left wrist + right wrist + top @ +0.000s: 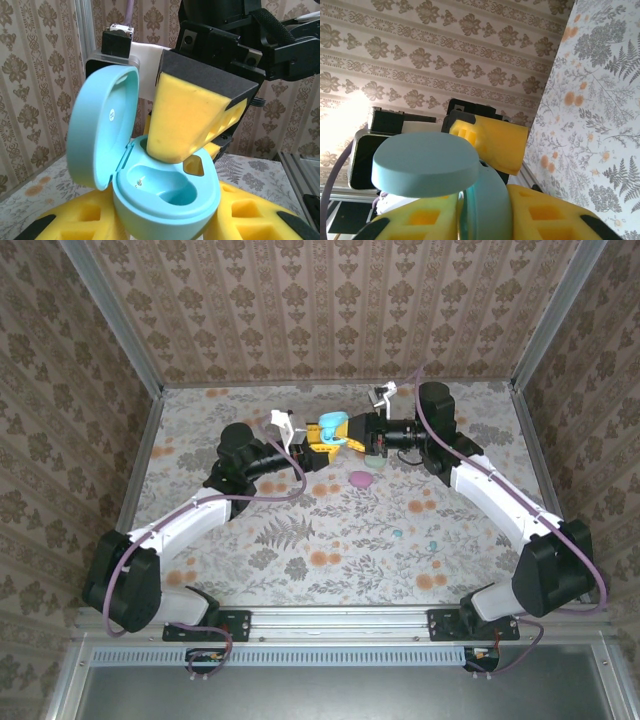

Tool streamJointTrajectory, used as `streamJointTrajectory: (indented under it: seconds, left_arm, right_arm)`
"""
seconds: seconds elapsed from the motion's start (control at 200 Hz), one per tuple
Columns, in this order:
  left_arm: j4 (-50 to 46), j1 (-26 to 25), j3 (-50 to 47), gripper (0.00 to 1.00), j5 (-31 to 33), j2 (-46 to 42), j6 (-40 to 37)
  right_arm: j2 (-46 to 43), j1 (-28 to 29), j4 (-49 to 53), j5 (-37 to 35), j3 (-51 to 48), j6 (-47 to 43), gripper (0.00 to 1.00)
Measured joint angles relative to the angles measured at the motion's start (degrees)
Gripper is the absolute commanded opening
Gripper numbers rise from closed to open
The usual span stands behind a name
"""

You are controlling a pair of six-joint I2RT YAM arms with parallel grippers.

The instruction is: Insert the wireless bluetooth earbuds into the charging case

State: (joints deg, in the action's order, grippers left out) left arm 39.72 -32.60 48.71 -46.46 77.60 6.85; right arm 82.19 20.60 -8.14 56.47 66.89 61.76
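Patterned wallpaper (330, 310) closes in three sides, and a flowered table (300, 570) lies below. Both arms meet over its far middle.

The left gripper (318, 448) is clamped on the light blue charging case (165, 200). The body sits between its two yellow fingers (80, 222), mouth facing up and out past the fingertips. The lid (100, 130) stands open on the hinge side, to the left in the left wrist view.

The right gripper (186, 162) reaches in almost level from the side, its tips pushed into the case's mouth on the side away from the left wrist camera. I cannot tell whether its parted jaws are pinching something, because the near finger (190, 115) hides the gap and whatever is under it.

The well (160, 182) on the left wrist camera's side of those tips is bare, with small contacts showing at its bottom. The case's long axis runs from that well across to the covered one.

So the move appears to turn on the tips staying lined up straight over the covered well, with the lid clear beside them.

Two tiny earbuds (397, 534) lie loose on the table well back from both sets of jaws, toward the right arm's base, so the right arm is nearer. A pink case (360, 478) lies just below the meeting point.
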Motion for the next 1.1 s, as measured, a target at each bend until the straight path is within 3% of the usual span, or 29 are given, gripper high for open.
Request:
streamJointTrajectory:
  seconds: [0.45,1.1]
  left_arm:
    - [0.2,0.0,-0.1,0.4,0.6,0.0,0.0]
    - [1.2,0.0,-0.1,0.49,1.7,0.0,0.1]
  right_arm:
    - [0.0,-0.5,-8.6,0.2,-3.3,7.0,0.16]
    - [1.2,-0.5,-18.6,0.1,-5.9,13.9,0.16]
